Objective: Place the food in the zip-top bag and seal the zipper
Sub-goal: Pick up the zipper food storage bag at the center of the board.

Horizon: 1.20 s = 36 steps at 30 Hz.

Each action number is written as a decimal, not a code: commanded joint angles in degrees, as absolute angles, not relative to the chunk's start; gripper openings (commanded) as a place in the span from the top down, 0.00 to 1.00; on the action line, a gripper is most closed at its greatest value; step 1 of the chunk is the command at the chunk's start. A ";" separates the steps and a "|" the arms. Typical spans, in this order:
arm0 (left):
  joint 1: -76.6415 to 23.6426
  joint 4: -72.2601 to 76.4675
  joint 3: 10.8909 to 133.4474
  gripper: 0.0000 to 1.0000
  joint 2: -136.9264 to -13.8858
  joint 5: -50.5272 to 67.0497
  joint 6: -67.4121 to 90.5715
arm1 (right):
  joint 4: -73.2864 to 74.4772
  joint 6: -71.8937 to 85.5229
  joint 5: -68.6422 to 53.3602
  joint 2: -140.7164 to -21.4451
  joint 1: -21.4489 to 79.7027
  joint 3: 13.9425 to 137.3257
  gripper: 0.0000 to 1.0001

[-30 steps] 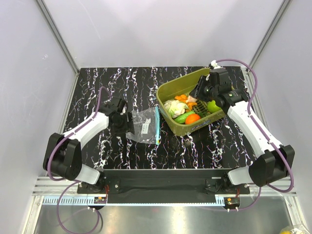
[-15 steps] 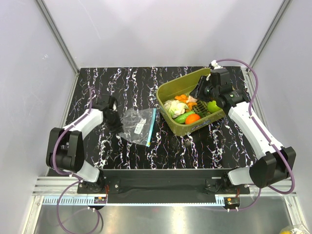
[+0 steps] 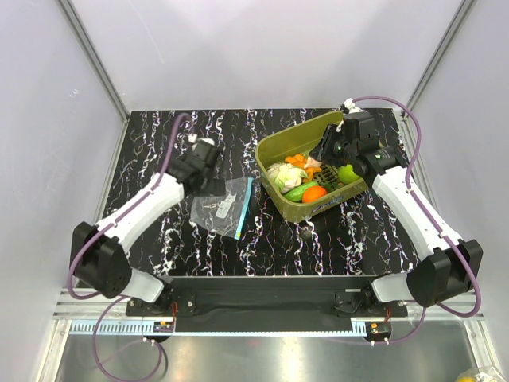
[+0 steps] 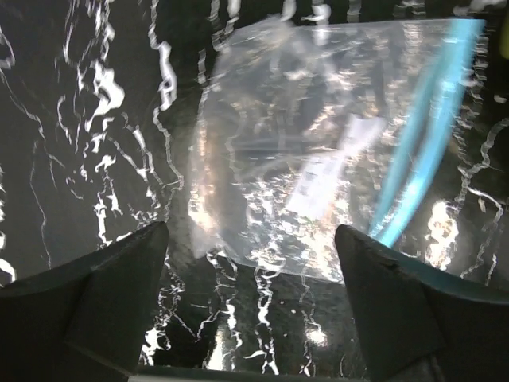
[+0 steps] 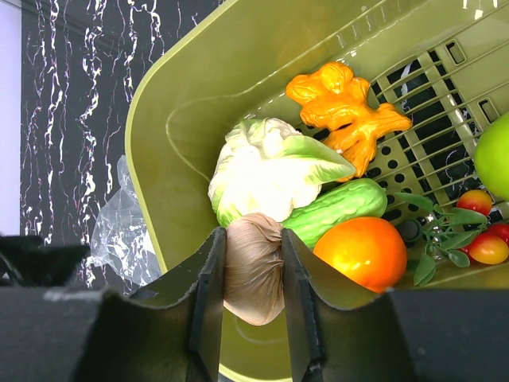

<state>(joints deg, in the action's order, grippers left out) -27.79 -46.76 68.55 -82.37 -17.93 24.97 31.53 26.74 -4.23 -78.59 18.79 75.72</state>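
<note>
The clear zip-top bag [image 3: 221, 208] lies flat on the black marbled table, and its light-blue zipper [image 3: 246, 204] runs along its right edge. My left gripper [image 3: 200, 169] hovers just behind the bag, open and empty. In the left wrist view the bag [image 4: 302, 151] and zipper [image 4: 417, 139] lie ahead of the spread fingers. My right gripper [image 5: 253, 302] is shut on the beige garlic bulb [image 5: 253, 267] above the olive tub [image 5: 159, 119]. In the tub lie the cauliflower [image 5: 262, 171], cucumber [image 5: 342, 208], orange fruit [image 5: 366, 251], knobbly orange root and green apple [image 5: 495, 155].
The olive tub [image 3: 274, 145] stands right of the bag, tilted, its near rim close to the zipper. Small red-and-yellow fruits on a green stem [image 5: 477, 239] lie in it. White walls and metal posts enclose the table.
My left arm left the bag's left edge, swung out left, then came round behind the bag. The bag slid and turned a little to the left. The right gripper has stayed put on the garlic.
</note>
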 commanded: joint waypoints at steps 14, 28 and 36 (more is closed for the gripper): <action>-46.92 -35.61 70.05 0.07 -94.12 -28.04 23.47 | 29.36 27.07 -5.10 -76.47 18.98 75.06 0.62; -48.34 -30.15 70.40 0.16 -104.85 -25.84 23.29 | 29.88 26.89 -5.36 -75.94 18.90 74.71 0.62; -48.08 -32.25 69.18 0.32 -108.90 -30.31 23.81 | 29.79 26.72 -5.01 -75.76 18.98 74.79 0.62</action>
<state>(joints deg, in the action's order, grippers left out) -48.23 -27.68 70.72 -105.21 -28.40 23.18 31.20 26.83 -4.23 -77.80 18.81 74.63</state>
